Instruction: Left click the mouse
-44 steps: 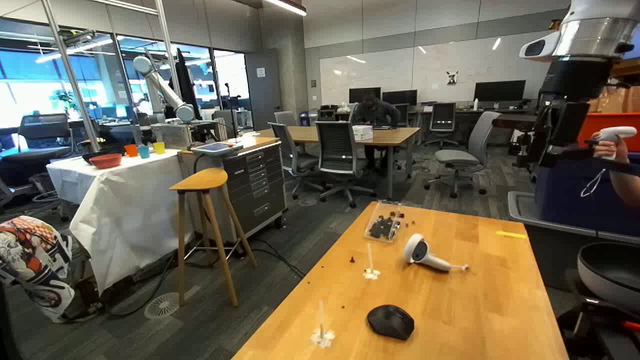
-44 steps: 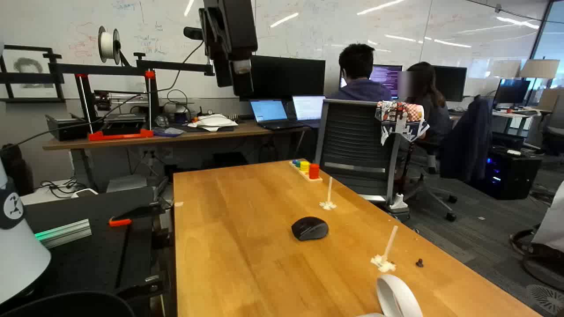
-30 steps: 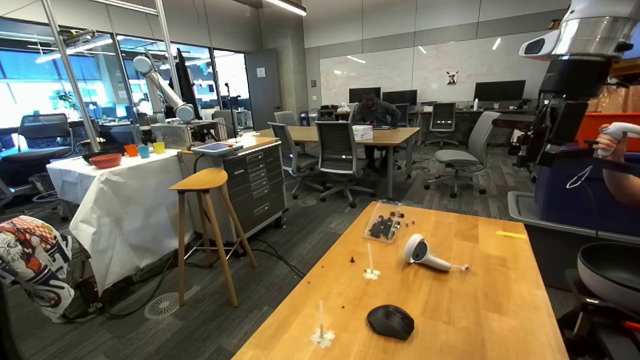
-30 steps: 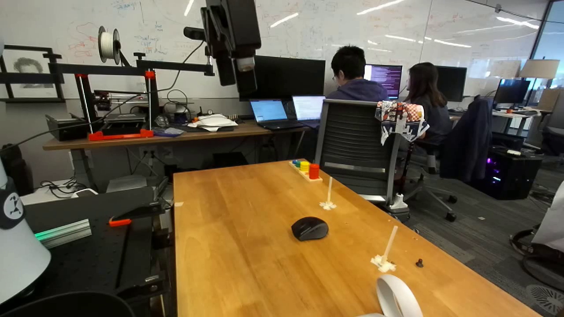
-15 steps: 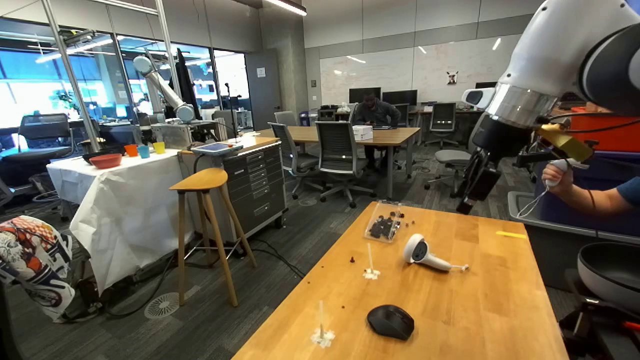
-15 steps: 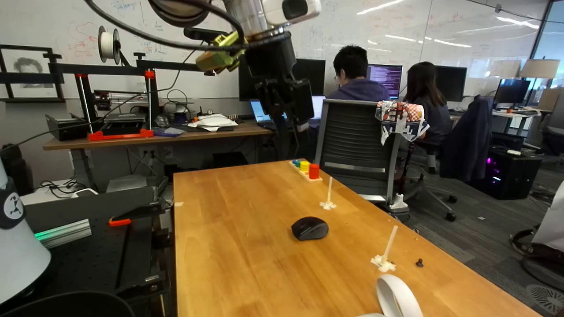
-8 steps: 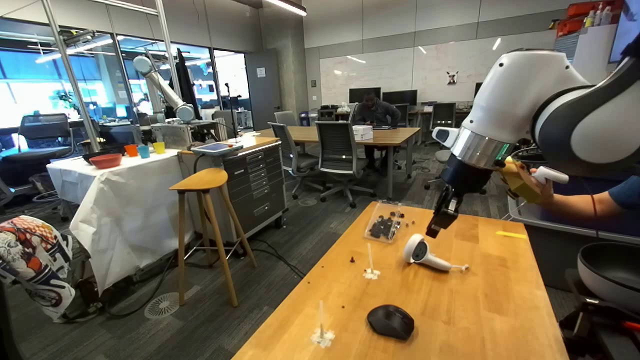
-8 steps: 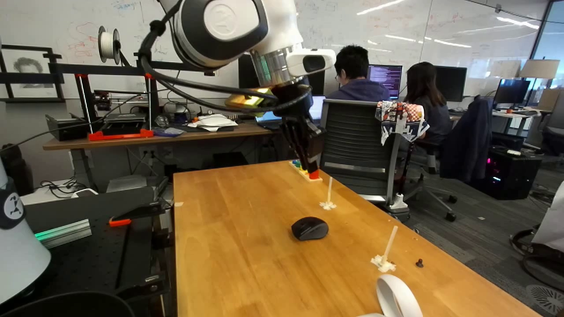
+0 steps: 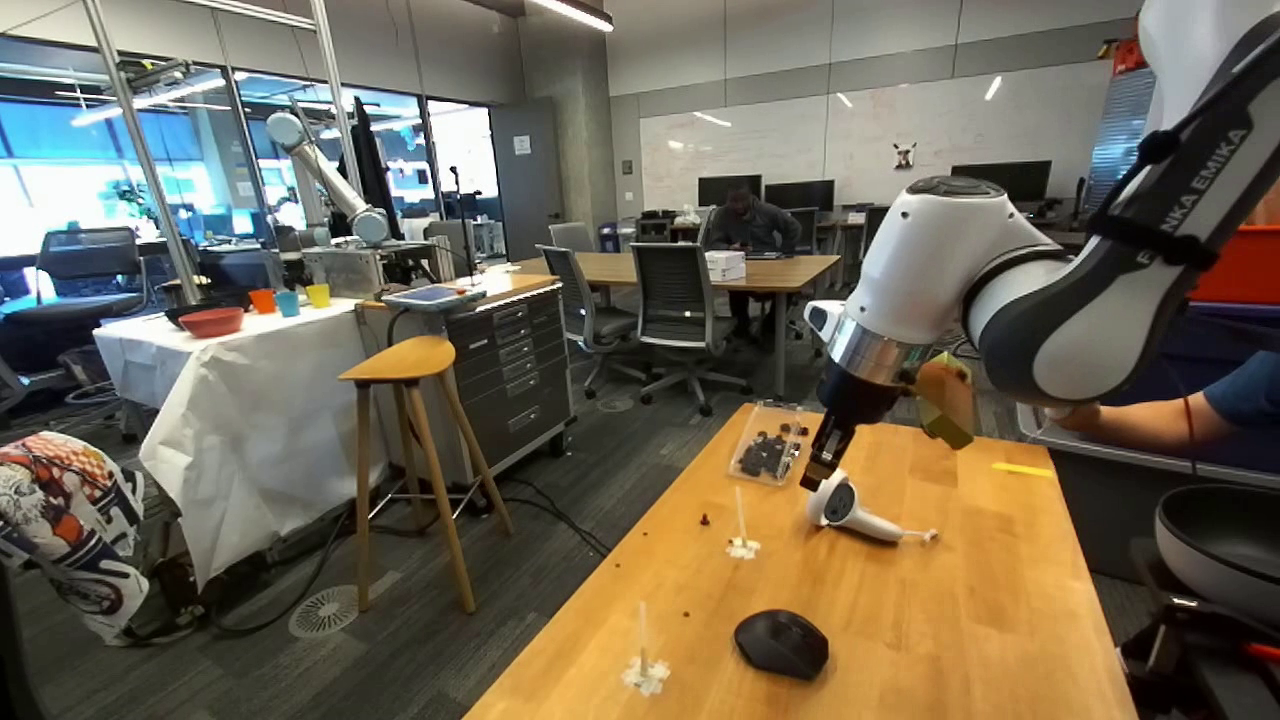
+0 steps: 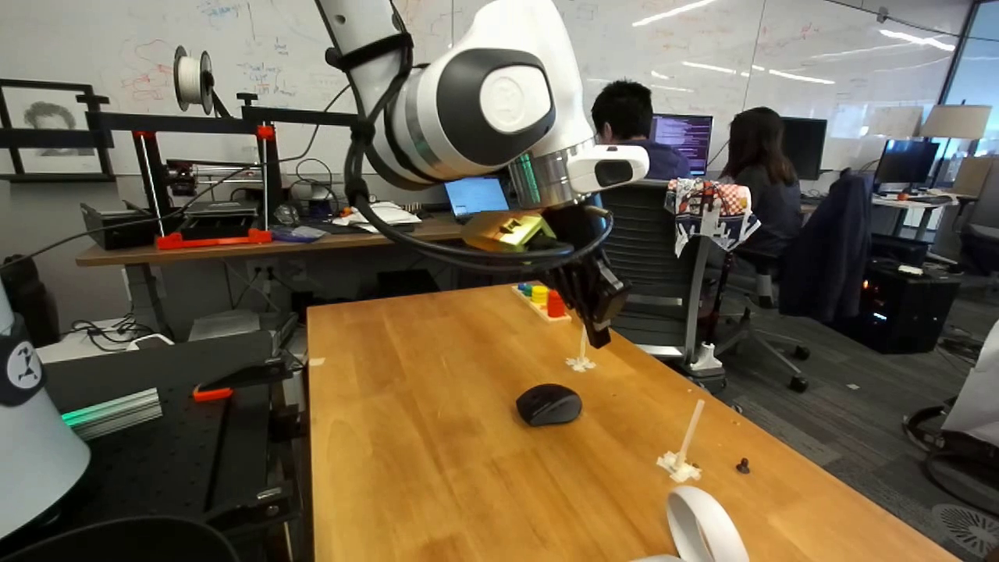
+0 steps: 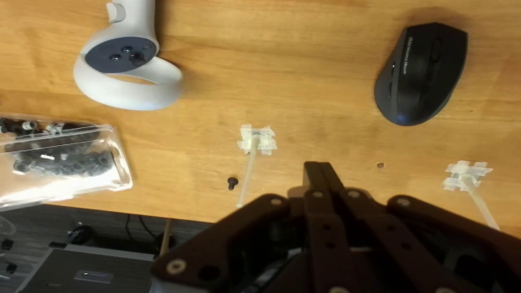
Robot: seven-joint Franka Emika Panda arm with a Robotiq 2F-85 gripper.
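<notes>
White-and-black arm (image 10: pixel 511 97); looping black cables (image 10: pixel 484 258); screw-studded gripper (image 11: pixel 317 165)

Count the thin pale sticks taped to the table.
2. In the wrist view, one stick is near a dark screw, the second stick below and right of the mouse. In an exterior view the tool partly hides the second; none seems fully hidden.

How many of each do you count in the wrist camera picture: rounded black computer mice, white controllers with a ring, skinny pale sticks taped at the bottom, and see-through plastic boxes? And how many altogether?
Rounded black computer mouse: 1
White controller with a ring: 1
Skinny pale sticks taped at the bottom: 2
See-through plastic box: 1
Total: 5
</notes>
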